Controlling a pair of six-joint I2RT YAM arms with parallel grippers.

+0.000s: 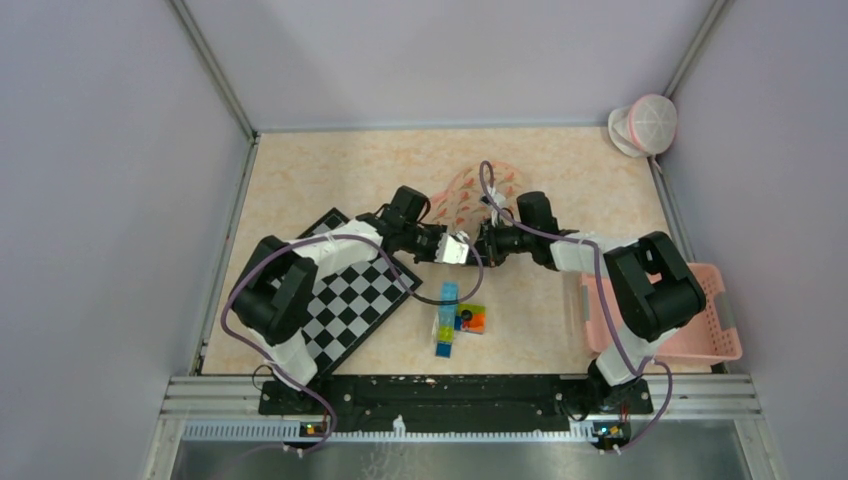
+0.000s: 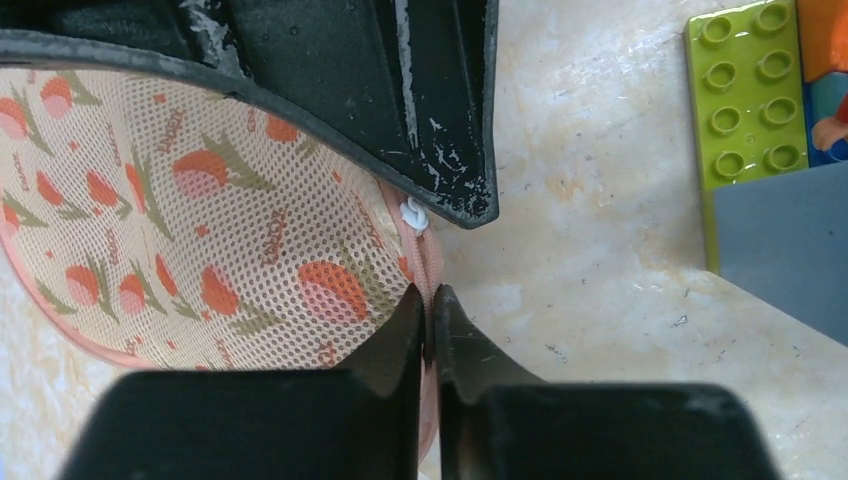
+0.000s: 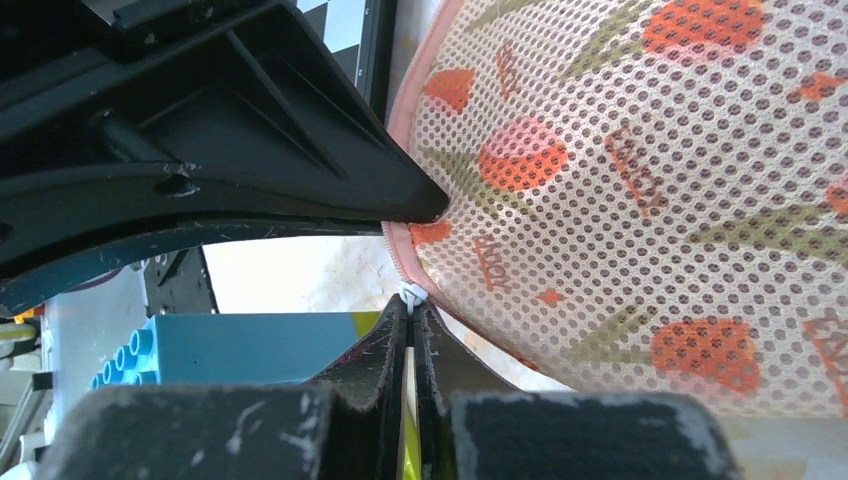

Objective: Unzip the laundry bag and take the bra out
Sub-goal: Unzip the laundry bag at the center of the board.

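While the toy blocks (image 1: 458,320) are sitting nearest the arm bases, just past them the left gripper (image 2: 428,300) is pinching the laundry bag (image 1: 468,192) by its pink seam (image 2: 431,262) and the right gripper (image 3: 410,308) is clamping tight on the white zipper pull (image 3: 409,291), with the bag lying mid-table right behind both.

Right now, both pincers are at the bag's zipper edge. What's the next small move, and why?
Probably draw the right pincer along the pink seam, away from the left pincer. Its shut tips look pinched on the white zipper pull, the left clamps that seam of the laundry bag beside it, and the zipper looks closed.
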